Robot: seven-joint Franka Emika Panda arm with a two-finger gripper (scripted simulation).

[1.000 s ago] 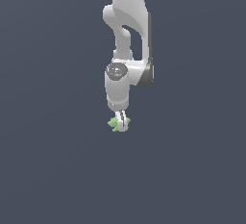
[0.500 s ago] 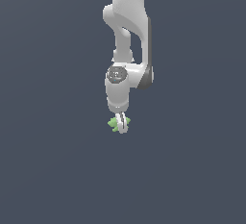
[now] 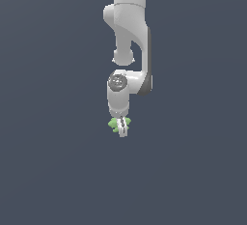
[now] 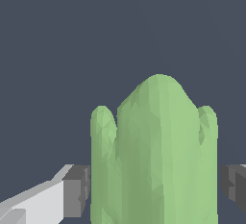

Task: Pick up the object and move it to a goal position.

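Note:
The object is a small light-green lumpy item with leaf-like lobes. In the exterior view it sits at the tip of the white arm and sticks out toward that view's left. My gripper points straight down over it, seen edge-on there. The wrist view shows the object filling the space between my two dark finger pads. The gripper is open. One pad stands close on each side of the object, and a thin dark gap shows at the other pad.
A uniform dark grey-blue surface surrounds the arm on all sides in both views. The upright white arm above the gripper is the only other thing that shows.
The wrist and hand have come down a little over the object. The object itself has stayed in place.

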